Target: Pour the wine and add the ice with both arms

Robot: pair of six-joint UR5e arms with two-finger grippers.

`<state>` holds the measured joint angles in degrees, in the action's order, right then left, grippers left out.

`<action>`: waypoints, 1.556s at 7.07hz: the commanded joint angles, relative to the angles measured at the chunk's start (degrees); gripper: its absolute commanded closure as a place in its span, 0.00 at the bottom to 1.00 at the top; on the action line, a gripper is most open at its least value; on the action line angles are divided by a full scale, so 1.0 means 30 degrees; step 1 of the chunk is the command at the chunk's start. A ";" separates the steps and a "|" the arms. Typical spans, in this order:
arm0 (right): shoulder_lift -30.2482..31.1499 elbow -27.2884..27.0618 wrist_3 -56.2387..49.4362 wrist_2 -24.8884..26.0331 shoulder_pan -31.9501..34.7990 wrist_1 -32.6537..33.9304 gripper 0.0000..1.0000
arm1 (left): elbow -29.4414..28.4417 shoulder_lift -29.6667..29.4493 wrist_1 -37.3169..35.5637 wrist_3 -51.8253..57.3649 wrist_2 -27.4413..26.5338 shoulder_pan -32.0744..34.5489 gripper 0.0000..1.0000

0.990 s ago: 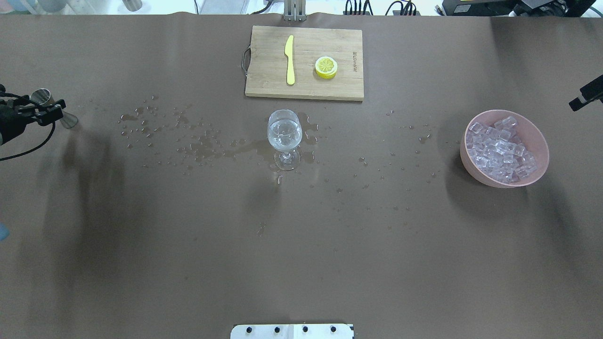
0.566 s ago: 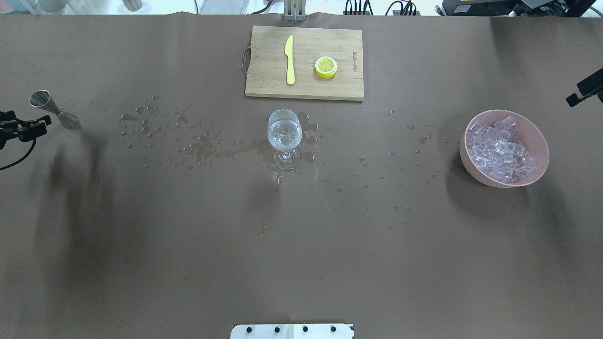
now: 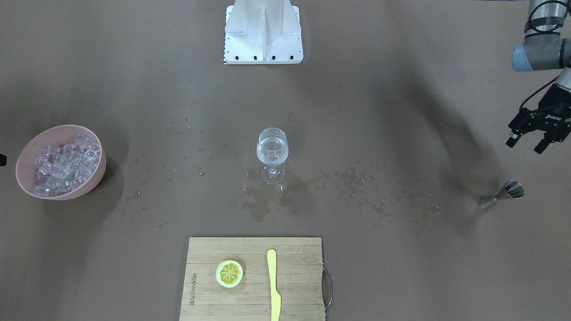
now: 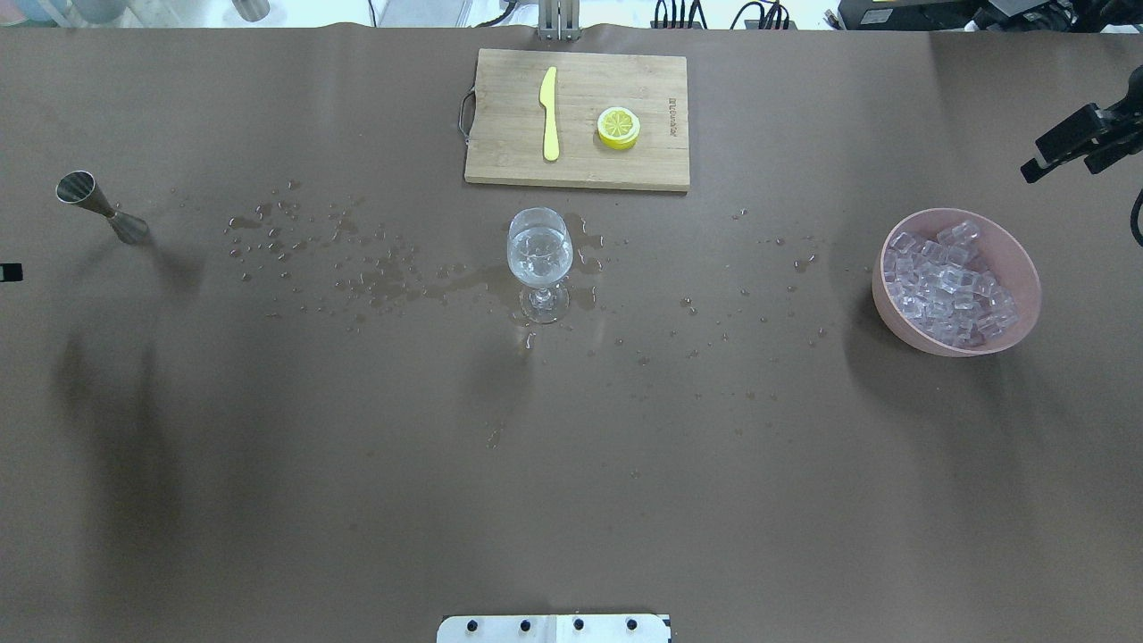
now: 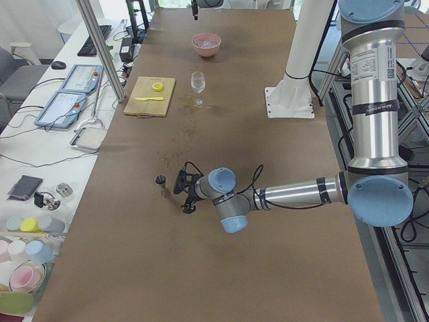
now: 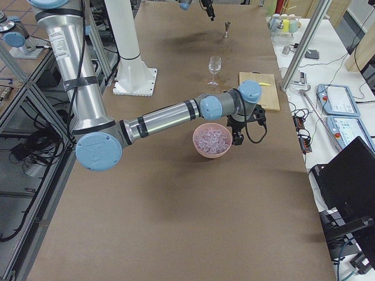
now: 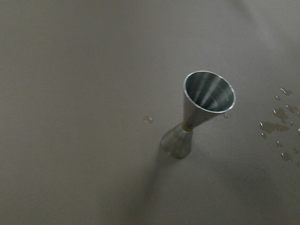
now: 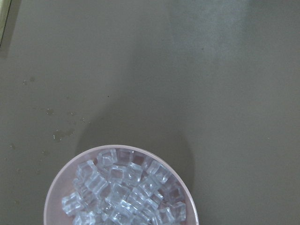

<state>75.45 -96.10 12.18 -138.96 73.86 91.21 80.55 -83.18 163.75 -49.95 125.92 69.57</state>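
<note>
Brown paper covers the table [image 4: 571, 500], which bears a scatter of clear drops and small puddles [image 4: 384, 279] across its middle. At centre a stemmed glass [image 4: 539, 264] stands upright. It holds the wine [image 3: 272, 150], a clear liquid in the lower part of its cup; whether any cube lies in it cannot be told. The ice [image 4: 946, 286] is heaped in a pink bowl [image 4: 1013, 250] at the robot's right end of the table, well apart from the glass. The right gripper [image 4: 1059, 170] hangs in the air near the bowl, on its far side in the overhead view. Its fingers appear parted, with nothing held between them. At the robot's left end a steel jigger [image 3: 502, 195] stands upright on the paper. The left gripper [image 3: 524, 147] hovers near the jigger without touching it, jaws spread wide and empty. Beyond the glass, at the table's far edge, lies a wooden cutting board [image 4: 500, 152]. It carries a yellow knife [image 4: 549, 114] and a lemon slice [image 4: 618, 127], set apart from one another. The white base block [image 3: 263, 35] sits at the robot's edge of the table.
</note>
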 commanded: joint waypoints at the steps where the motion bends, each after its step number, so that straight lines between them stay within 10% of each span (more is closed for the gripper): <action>1: 0.0276 -0.0047 0.4005 0.1983 -0.1965 -0.3373 0.00 | 0.0131 -0.0309 -0.2345 0.0560 0.3846 0.2824 0.03; 11: 0.2857 -0.0663 0.4757 0.3837 -0.5340 -0.5940 0.15 | 0.0102 -0.0367 -0.2346 0.0565 0.3701 0.2796 0.02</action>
<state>84.05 -98.06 26.39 -127.94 58.69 73.39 80.86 -84.24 156.71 -48.25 137.02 77.96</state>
